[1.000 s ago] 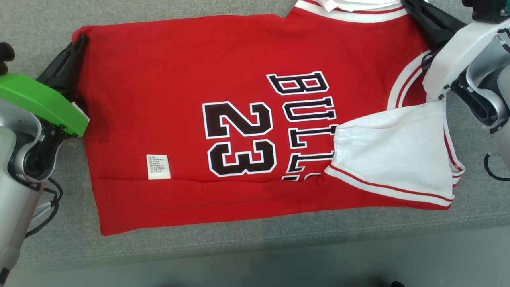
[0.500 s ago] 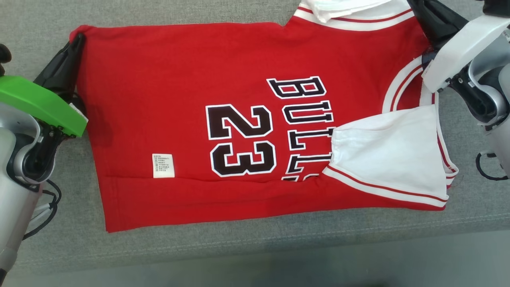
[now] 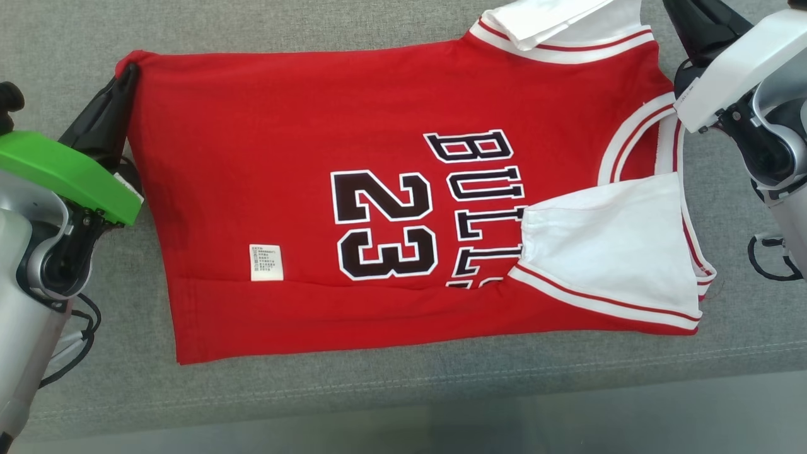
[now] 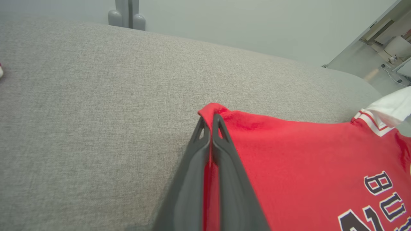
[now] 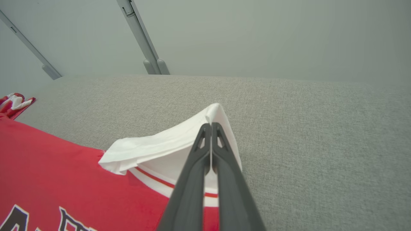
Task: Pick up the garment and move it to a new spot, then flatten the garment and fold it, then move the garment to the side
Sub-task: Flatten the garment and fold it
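**Both claws clamped on the jersey's far corners**

The red garment [image 3: 252, 189] lies spread, print up, on the grey fabric surface [image 3: 315, 25]. The left claw [image 4: 210, 121] has its two dark fingers pressed together on the red hem corner. A pinch of cloth stands just past its tips, and the rest of the garment stretches away to that claw's right. The right claw [image 5: 211, 127] is closed the same way on a white fold at the shoulder end. The white peak rises just beyond its fingertips, and the red body spreads to its left. In the head view, the black "23" [image 3: 384, 224] sits between the two claws. A white label [image 3: 266, 262] lies nearer the left claw, and a white sleeve [image 3: 611, 246] is folded over the front nearer the right claw.
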You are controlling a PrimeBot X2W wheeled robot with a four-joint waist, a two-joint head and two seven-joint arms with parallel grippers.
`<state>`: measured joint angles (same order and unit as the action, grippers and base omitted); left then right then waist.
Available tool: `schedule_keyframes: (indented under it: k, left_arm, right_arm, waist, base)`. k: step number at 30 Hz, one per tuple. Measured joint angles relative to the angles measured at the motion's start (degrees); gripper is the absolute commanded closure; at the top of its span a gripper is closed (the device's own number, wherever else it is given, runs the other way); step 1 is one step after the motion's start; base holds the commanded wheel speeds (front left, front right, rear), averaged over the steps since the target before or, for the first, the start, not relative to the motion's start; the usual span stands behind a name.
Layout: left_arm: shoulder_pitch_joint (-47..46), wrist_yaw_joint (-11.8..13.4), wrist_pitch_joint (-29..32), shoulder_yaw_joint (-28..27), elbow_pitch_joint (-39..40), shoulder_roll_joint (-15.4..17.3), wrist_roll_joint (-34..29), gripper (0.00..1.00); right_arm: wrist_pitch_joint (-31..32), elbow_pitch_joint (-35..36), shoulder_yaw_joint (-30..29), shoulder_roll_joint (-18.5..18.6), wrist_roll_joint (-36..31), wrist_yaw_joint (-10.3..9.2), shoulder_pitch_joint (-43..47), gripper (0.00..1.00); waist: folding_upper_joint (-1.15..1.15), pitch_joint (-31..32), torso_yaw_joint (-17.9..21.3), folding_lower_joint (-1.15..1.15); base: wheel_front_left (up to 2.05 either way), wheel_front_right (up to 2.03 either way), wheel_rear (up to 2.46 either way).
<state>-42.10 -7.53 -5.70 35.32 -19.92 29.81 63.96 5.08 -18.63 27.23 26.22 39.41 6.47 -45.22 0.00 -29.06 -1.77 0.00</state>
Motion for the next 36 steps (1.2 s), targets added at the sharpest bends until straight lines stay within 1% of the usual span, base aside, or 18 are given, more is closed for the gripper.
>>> schedule_keyframes:
  k: [8, 13, 23, 27, 29, 34, 36]
  left_arm:
    - [1.6, 0.0, -1.3, 0.4, 0.0, 0.5, 0.4, 1.0]
    - [3.4, 0.0, -3.0, 0.5, -0.2, 0.7, 0.5, 1.0]
    - [6.3, 0.0, -4.5, 1.5, -0.2, 1.4, 0.9, 1.0]
    - [7.3, 0.0, -4.7, 1.6, -0.2, 1.7, 2.3, 1.0]
    - [7.4, 0.0, -4.7, 1.6, -0.2, 1.9, 2.4, 1.0]
    - [7.4, 0.0, -5.0, 1.7, 0.2, 1.9, 2.4, 1.0]
    - [7.3, 0.0, -5.0, 1.8, 0.6, 2.1, 2.3, 1.0]
  right_arm:
    - [0.0, 0.4, 0.0, 0.0, 0.5, 0.0, 0.2, 1.0]
    - [-0.8, 0.7, -0.1, -0.2, 0.9, 0.0, 2.2, 1.0]
    - [-1.3, 1.3, -0.5, 0.1, 2.4, 0.0, 5.4, 1.0]
    - [-1.3, 1.8, -0.7, 0.2, 3.0, -0.04, 6.1, 1.0]
    - [-1.3, 2.3, -1.1, 0.4, 3.0, -0.51, 6.1, 1.0]
    - [-1.1, 3.1, -1.5, 0.6, 3.5, -0.6, 6.1, 1.0]
    - [-0.6, 3.8, -1.7, 0.7, 3.5, -1.1, 6.1, 1.0]
  waist:
    - [0.0, 1.1, 0.1, 0.0]
    - [0.0, 2.1, 0.3, 0.0]
    - [0.0, 4.5, 0.7, 0.0]
    - [0.0, 5.4, 1.0, 0.0]
    - [0.0, 5.5, 1.1, 0.0]
    - [0.0, 5.5, 1.2, 0.0]
    - [0.0, 5.2, 1.2, 0.0]
  base:
    - [0.0, 0.0, 0.0]
    - [0.0, 0.0, 0.0]
    - [0.0, 0.0, 0.0]
    - [0.0, 0.0, 0.0]
    - [0.0, 0.0, 0.0]
    - [0.0, 0.0, 0.0]
    - [0.0, 0.0, 0.0]
